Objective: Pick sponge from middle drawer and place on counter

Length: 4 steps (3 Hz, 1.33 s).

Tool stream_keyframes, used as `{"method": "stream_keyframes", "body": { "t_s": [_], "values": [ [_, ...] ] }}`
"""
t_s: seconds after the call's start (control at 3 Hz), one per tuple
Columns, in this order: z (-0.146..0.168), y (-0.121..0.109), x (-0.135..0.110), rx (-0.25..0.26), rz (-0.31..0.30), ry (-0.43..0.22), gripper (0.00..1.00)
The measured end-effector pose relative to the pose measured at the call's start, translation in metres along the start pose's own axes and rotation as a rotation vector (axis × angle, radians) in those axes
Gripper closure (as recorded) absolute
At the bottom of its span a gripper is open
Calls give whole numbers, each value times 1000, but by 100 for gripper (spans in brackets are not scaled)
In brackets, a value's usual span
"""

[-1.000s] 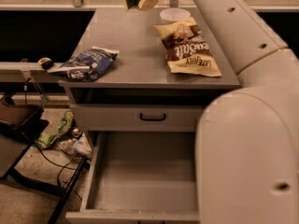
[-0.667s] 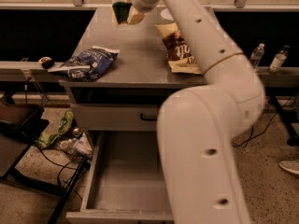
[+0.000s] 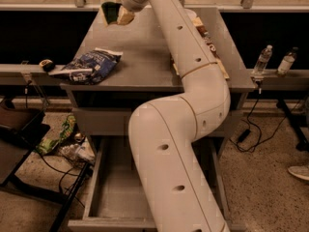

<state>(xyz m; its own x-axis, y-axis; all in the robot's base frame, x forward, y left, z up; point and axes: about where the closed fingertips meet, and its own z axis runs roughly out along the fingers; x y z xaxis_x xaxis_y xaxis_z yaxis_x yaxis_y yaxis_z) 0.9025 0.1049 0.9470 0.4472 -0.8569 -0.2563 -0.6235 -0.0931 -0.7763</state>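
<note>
The sponge (image 3: 115, 13) is hanging on edge at the tip of the arm (image 3: 193, 95), green face turned toward 9 o'clock and yellow body toward the wrist, at the 11 o'clock corner of the tabletop (image 3: 145, 57). The pincer (image 3: 121, 8) is sitting at that same far-left corner and appears to be grasping the sponge, since a sponge would hardly be standing tilted like this unsupported. Whether the sponge is touching the surface or hovering just above it is not clear. The main risk is lying in that position: the sponge is close to the left and back edges, so a release while it is on edge could be sending it rolling or bouncing off toward 9 or 12 o'clock and onto the floor. A soft sponge may also be clinging to 1 pad and dragging along as the arm is pulling away. At 7 o'clock from the sponge a blue snack bag (image 3: 91, 66) is overhanging the left edge, and at 4 o'clock a brown snack bag (image 3: 206, 35) is peeking from behind the arm; a wide retreat could be brushing either. The middle drawer (image 3: 113, 197) is standing open at 6 o'clock, and the bulky arm is crossing right over it.
</note>
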Motion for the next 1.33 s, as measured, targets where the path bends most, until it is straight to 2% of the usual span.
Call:
{"method": "stream_keyframes", "body": {
  "t_s": [1.0,1.33],
  "values": [
    [0,0,0,1,0,0,4],
    [0,0,0,2,0,-1,0]
  ]
}}
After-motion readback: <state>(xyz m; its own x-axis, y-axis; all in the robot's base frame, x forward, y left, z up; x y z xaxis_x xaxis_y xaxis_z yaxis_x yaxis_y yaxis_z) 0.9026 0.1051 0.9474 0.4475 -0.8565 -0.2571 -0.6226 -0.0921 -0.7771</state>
